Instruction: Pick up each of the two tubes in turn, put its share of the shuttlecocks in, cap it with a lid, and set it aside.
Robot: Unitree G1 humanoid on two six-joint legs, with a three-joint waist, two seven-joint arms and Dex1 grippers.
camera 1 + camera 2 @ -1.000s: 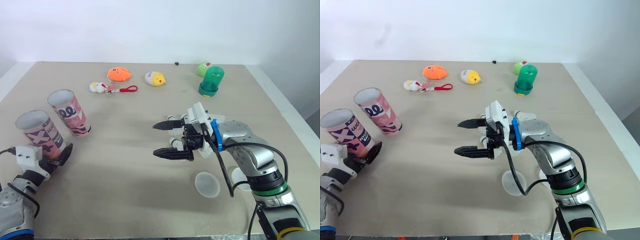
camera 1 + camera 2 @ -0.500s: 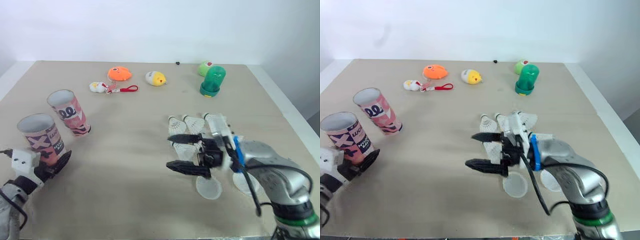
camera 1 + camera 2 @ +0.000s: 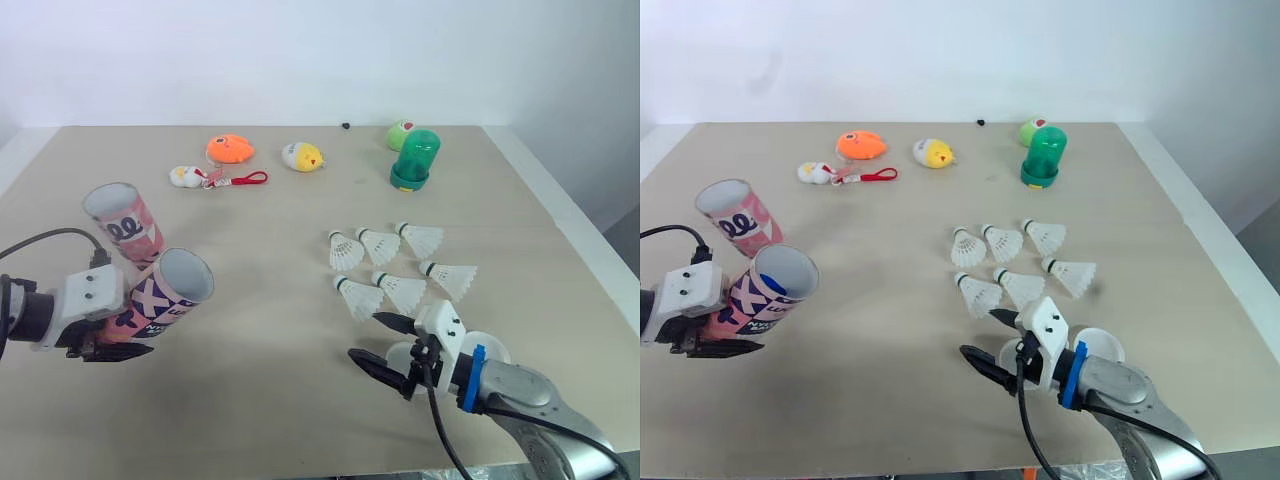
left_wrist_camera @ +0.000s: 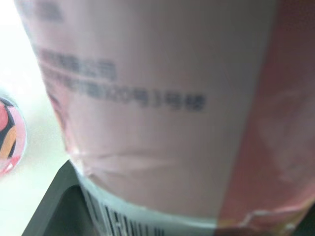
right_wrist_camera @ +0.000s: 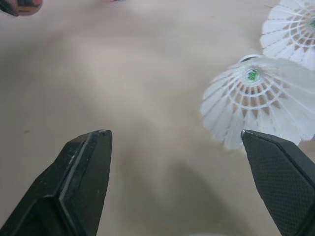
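My left gripper (image 3: 102, 338) is shut on the blue-and-pink patterned tube (image 3: 160, 298), held off the table and tilted, its open mouth facing right; the tube's wall (image 4: 172, 98) sits close up in the left wrist view. The second, pink tube (image 3: 121, 222) stands just behind it. Several white shuttlecocks (image 3: 381, 245) lie in a cluster right of centre. My right gripper (image 3: 368, 338) hangs open just in front of them, with the nearest shuttlecock (image 5: 256, 93) beyond its right fingertip. One white lid (image 3: 1102, 343) lies beside the right wrist, and another (image 3: 399, 353) lies partly under the gripper.
At the back lie an orange plush (image 3: 230, 148), a yellow chick toy (image 3: 303, 156) and a small white toy with a red strap (image 3: 192, 175). A green dome (image 3: 415, 160) and a green ball (image 3: 402, 133) stand back right. The table's right edge (image 3: 575, 240) runs well away from the shuttlecocks.
My left gripper has lifted the patterned tube and tipped its mouth to the right. My right arm has drawn back toward the near edge, uncovering the shuttlecocks.
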